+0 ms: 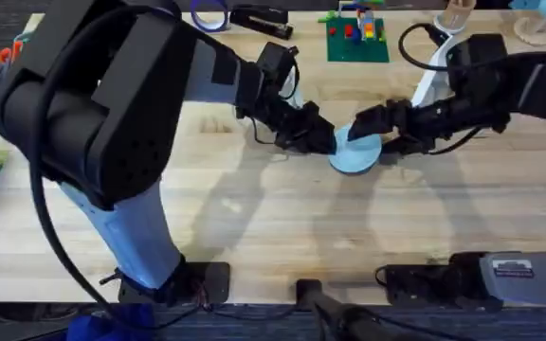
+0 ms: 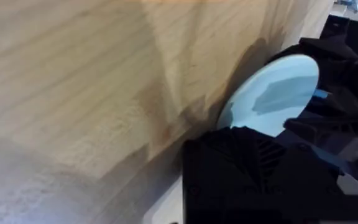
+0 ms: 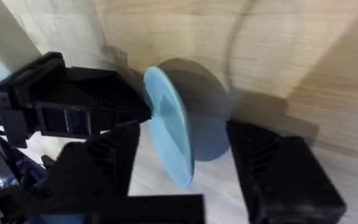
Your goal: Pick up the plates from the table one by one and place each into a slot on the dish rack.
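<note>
Centrally, the fingers [image 3: 104, 106] of the left gripper [image 1: 328, 140] are clenched on the rim of the light blue plate [image 1: 355, 152]. The plate is held on edge, tilted, just above the bench [image 1: 254, 237]. The right gripper [image 1: 375, 131] faces it from the other side. Its fingers [image 3: 278, 168] are released and straddle the disc. One sits close to a face and the other stands clearly apart from it (right wrist view). The plate thus hangs between the two grippers at mid-bench, its shadow falling on the wood beneath. This appears to be a hand-over in progress.

Outward from the fingers, both arms converge from their bases, the left arm [image 1: 93, 85] looming large and dark under the overhead camera. A green baseplate [image 1: 356, 43] lies at the far edge, well apart from the action.

Hazards, as judged from this arrangement:
- The left grip is only on the rim, so a nudge from a closing right finger could pivot the plate out of it.
- If the left fingers release before the right ones bear on both faces, the plate would drop flat to the bench.
- The two grippers are very near each other, so a small misalignment could bring finger against finger.
</note>
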